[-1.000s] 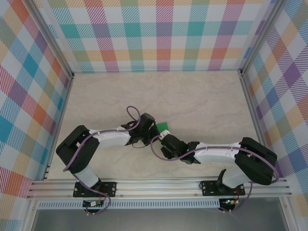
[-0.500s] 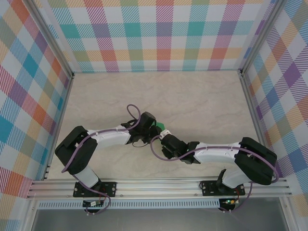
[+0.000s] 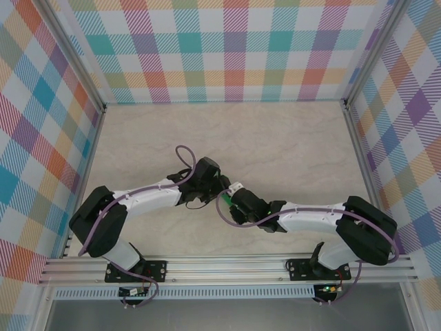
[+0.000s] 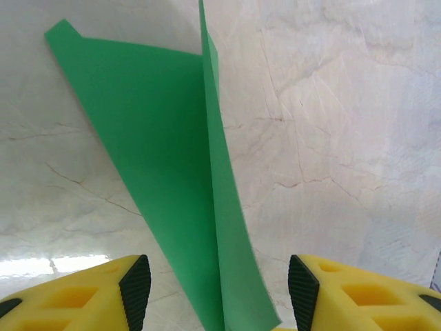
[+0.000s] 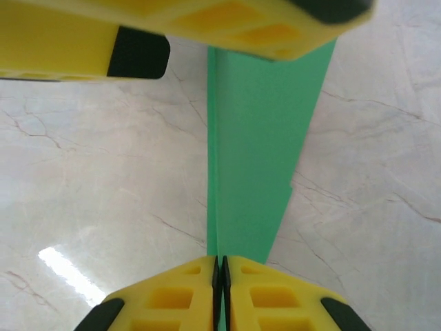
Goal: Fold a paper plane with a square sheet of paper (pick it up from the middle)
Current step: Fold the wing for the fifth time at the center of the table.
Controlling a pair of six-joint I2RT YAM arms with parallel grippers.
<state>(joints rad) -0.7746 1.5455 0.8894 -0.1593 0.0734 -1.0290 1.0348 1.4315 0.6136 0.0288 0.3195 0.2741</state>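
Note:
The square sheet of paper is green and folded into a slim pointed dart with a raised centre crease, so it looks like the paper plane. My right gripper is shut on the crease at the paper's near end. My left gripper is open, one pad on each side of the paper, neither touching it. A left finger crosses the top of the right wrist view. From above, the two grippers meet mid-table, with a sliver of green paper between them.
The marble-patterned table top stretches free behind and beside the arms. Checked walls and metal frame posts close in the back and both sides. A rail runs along the near edge.
My left gripper has opened and let go of the paper, and its arm has risen a little. The right gripper has closed on the crease. The green paper is now mostly covered from above.

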